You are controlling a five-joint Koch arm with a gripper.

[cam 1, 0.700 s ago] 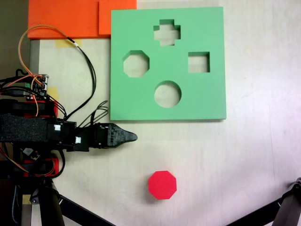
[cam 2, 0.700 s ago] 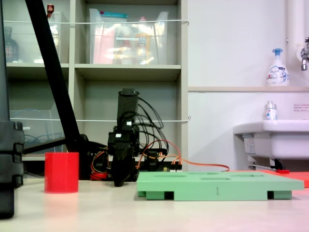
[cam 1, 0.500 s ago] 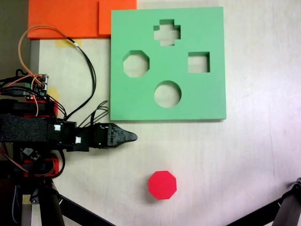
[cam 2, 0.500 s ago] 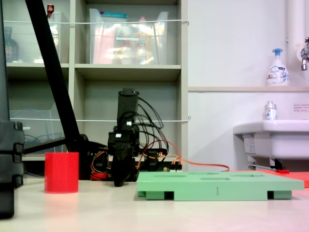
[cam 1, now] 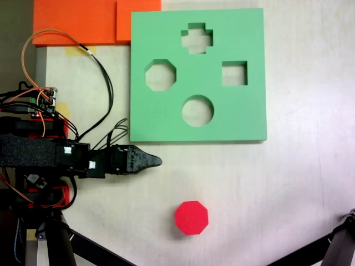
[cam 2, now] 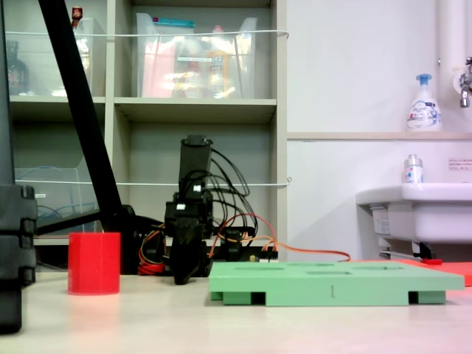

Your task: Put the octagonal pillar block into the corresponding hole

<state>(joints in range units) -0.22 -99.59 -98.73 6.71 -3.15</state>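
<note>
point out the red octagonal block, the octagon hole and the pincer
red octagonal block (cam 1: 192,216): a fixed view, top face.
octagon hole (cam 1: 161,75): a fixed view, table surface seen through the cutout.
pincer (cam 1: 156,161): a fixed view, tip.

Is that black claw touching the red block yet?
Apart. In a fixed view from above, bare table shows between the claw and the red block; the side fixed view also shows a gap between them.

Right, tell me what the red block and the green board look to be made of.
Red block: likely foam, judging by its matte, evenly bright surface with no glare and its soft edges. Green board: probably the same kind of foam sheet, flat, matte and thick, with cleanly cut holes. Neither can be confirmed by look alone.
</note>
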